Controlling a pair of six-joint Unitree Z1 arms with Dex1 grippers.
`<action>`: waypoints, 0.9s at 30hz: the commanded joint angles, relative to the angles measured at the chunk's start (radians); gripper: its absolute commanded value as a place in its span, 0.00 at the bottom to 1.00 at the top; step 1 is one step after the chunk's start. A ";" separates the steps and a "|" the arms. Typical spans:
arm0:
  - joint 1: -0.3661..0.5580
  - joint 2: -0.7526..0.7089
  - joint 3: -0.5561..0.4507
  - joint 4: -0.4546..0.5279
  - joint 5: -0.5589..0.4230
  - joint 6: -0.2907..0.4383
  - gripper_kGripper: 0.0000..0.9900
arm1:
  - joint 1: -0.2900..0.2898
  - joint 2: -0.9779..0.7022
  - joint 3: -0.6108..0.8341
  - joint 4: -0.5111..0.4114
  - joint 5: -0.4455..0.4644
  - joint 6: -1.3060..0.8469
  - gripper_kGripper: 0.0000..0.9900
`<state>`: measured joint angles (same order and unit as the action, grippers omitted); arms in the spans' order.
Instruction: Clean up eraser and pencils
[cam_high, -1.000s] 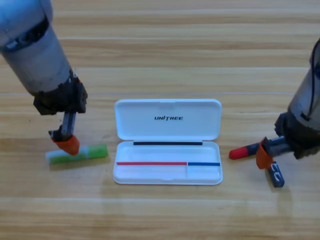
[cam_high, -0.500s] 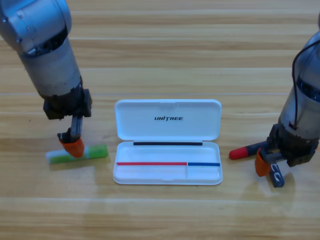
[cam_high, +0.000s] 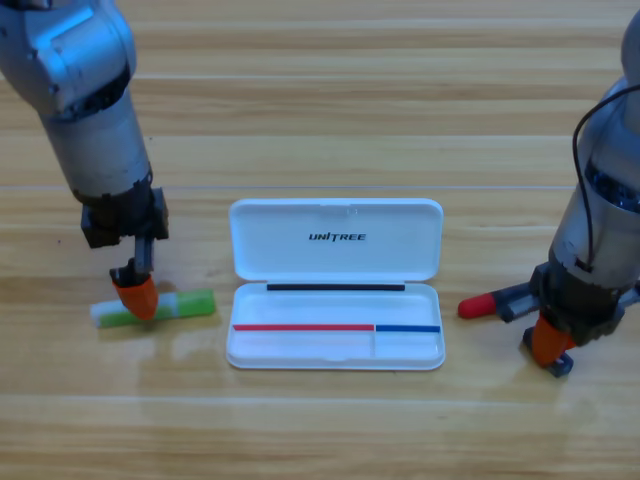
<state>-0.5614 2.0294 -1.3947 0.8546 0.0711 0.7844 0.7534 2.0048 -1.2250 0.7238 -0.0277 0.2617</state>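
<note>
The light-green pencil (cam_high: 180, 305) with a white end lies flat, left of the open white case (cam_high: 300, 347). My left gripper (cam_high: 135, 296) points down onto its left half from just above it. The black pencil (cam_high: 505, 299) lies right of the case with its red end toward the case, and its far end is hidden under the right arm. My right gripper (cam_high: 551, 343) points down onto the eraser (cam_high: 563, 367). Only a small dark corner of the eraser shows beside it.
The case lies open in the middle of the wooden table, its lid (cam_high: 400, 255) folded back toward the far side. Both grey arms stand steeply over the table at the left and right edges.
The right gripper has moved down onto the eraser, covering most of it. The left gripper moved down toward the green pencil. Neither pencil has moved.
</note>
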 joint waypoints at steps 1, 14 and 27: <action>0.023 0.054 0.052 -0.042 -0.016 0.010 0.98 | -0.026 -0.038 -0.007 0.029 0.049 -0.111 0.00; 0.023 0.074 0.097 -0.108 -0.024 0.004 0.97 | 0.061 -0.012 -0.280 0.279 0.150 -0.794 0.00; 0.023 0.063 0.157 -0.180 -0.030 0.006 0.90 | 0.150 0.203 -0.574 0.410 0.109 -0.955 0.00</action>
<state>-0.5525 2.0495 -1.2840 0.7057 0.0534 0.7859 0.8435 2.0981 -1.7550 1.0956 0.0927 -0.6711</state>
